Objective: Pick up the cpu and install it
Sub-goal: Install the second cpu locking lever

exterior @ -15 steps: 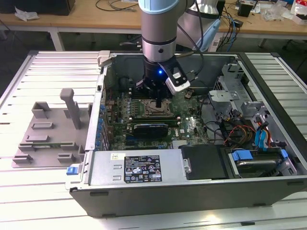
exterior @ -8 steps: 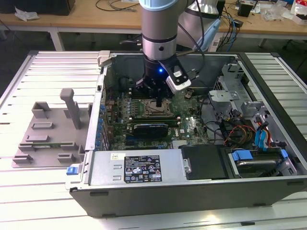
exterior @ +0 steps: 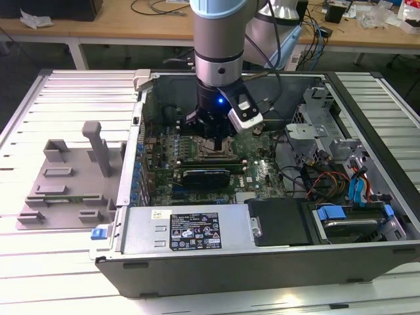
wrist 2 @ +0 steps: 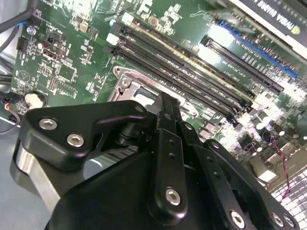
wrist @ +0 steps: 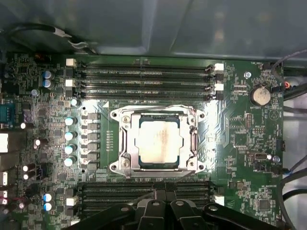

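Cpu seated in socket in first wrist view, gripper above motherboard, fingers closed

An open computer case lies on its side on the slatted white tabletop, with a green motherboard on its floor. Inside the case, a black graphics card sits on the motherboard, a black drive bay cover lies near the front wall, and blue-tabbed drive caddies fill the corner beside it. Outside the case, toward the exterior view's left, stands a grey plastic fixture with an upright post.
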Available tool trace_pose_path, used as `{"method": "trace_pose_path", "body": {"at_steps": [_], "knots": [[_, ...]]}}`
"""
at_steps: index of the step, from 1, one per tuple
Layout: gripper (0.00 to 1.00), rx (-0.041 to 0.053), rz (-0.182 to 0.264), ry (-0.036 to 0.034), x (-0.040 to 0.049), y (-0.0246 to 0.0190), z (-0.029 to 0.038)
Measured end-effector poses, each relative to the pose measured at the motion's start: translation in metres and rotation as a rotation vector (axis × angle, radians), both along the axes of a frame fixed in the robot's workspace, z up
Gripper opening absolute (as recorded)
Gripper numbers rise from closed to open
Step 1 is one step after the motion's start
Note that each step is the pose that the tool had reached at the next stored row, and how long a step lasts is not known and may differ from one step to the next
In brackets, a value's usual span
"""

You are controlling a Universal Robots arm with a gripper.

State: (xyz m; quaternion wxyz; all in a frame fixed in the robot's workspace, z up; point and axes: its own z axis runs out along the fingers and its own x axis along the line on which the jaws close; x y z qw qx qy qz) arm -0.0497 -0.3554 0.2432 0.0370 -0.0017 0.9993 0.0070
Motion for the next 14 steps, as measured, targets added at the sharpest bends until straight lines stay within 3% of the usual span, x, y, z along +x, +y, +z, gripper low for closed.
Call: {"method": "trace_pose_path", "body": {"at_steps": [4,8,14], "knots": [[0.11,0.0002,0.0,-0.0002,-0.0036,-0.0031,-0.0002],[0.11,0.0001,0.0,-0.0003,-0.0149,-0.0036,-0.0011],[0.11,0.0,0.0,0.0008,-0.0184,-0.0043,-0.01]]}}
